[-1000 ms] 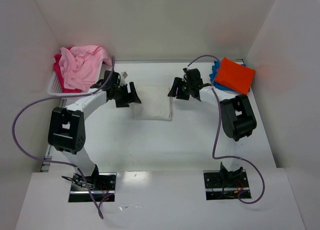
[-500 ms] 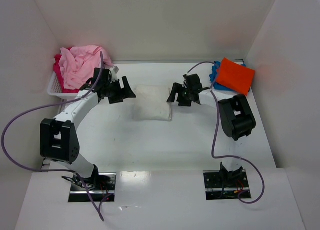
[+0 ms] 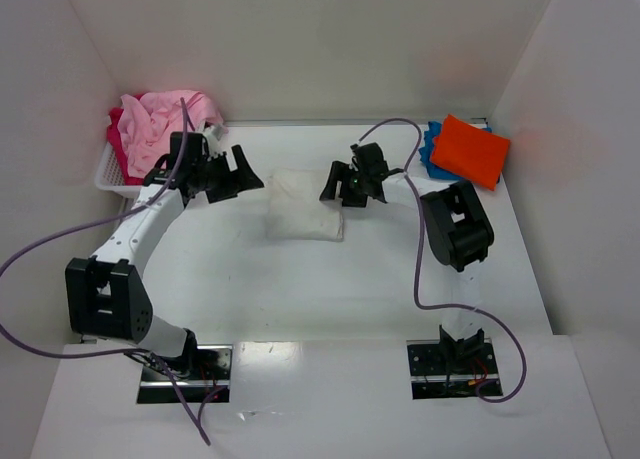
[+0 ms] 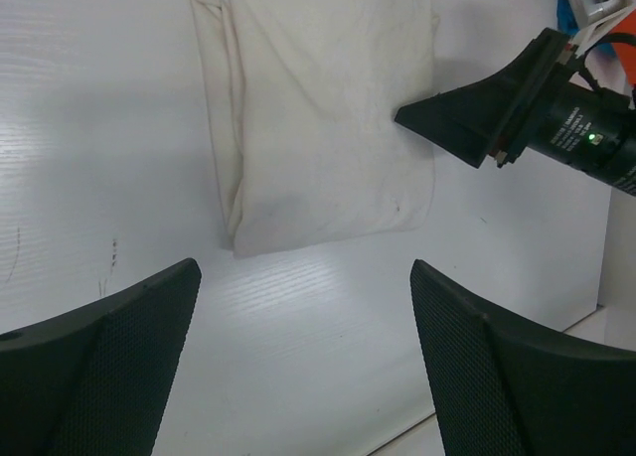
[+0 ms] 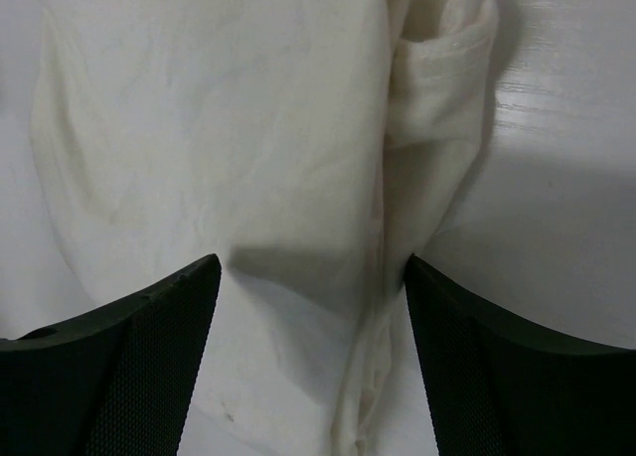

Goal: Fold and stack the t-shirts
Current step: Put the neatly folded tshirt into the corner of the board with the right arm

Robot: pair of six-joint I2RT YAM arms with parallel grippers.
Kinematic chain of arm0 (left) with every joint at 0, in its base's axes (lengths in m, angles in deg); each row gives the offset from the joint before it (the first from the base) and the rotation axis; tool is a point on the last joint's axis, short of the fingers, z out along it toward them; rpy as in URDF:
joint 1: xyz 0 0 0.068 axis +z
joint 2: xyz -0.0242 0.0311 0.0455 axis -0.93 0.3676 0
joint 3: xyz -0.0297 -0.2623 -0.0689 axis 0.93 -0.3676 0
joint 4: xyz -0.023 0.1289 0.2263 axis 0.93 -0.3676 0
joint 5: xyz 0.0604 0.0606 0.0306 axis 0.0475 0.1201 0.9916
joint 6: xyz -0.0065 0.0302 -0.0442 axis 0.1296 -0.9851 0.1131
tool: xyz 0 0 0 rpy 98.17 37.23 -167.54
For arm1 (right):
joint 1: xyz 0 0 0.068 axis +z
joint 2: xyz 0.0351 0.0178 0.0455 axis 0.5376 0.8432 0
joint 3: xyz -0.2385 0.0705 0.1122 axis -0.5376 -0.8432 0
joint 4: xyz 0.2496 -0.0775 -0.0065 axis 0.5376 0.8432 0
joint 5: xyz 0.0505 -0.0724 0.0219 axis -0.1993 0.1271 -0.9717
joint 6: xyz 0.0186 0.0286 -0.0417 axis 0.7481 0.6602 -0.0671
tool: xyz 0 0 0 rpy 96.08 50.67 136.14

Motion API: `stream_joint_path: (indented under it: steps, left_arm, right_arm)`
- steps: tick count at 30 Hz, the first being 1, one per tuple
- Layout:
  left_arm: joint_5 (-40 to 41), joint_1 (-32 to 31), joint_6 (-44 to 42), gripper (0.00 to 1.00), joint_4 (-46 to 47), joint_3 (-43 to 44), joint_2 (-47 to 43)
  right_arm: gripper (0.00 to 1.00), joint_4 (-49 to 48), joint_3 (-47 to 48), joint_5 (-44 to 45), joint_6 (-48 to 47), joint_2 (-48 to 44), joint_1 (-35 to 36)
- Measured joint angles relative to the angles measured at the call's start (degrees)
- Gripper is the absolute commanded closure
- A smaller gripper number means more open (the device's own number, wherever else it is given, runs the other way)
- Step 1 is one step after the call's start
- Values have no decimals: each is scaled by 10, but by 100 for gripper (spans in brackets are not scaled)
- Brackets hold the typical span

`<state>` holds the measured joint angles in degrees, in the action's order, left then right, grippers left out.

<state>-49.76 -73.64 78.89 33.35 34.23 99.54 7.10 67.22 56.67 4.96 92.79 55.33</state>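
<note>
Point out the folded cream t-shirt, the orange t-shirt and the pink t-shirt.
folded cream t-shirt (image 3: 303,214), top view, middle of upper layer.
orange t-shirt (image 3: 470,151), top view, its centre.
pink t-shirt (image 3: 160,124), top view, crumpled middle.

Both jaws spread (wide apart).

Red-magenta shirt (image 3: 117,147) mostly buried under pink shirt (image 3: 160,119) — only a sliver shows. Blue shirt (image 3: 430,147) same, under orange shirt (image 3: 470,151). Basket (image 3: 108,176) largely covered. Right wrist view crops cream shirt (image 5: 219,128) top and bottom — full outline can't be told.
</note>
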Motion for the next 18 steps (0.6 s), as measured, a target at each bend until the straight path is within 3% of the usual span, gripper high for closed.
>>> stream_joint_path:
  steps: [5,8,11,13,14,18]
  left_arm:
    - [-5,10,0,5,-3,0,-29]
    - [-9,15,-1,5,-4,0,-40]
    - [-14,24,-2,4,-6,0,-49]
    - [-17,30,-3,4,-9,0,-54]
    - [-19,33,-4,4,-11,0,-57]
    - [-26,43,-14,4,-17,-1,-69]
  right_arm:
    - [31,1,7,26,20,8,12]
    - [44,3,9,40,33,11,14]
    - [67,12,21,57,45,22,16]
    - [92,24,33,67,55,32,19]
    - [99,30,39,71,59,37,22]
    - [100,55,59,83,69,44,25]
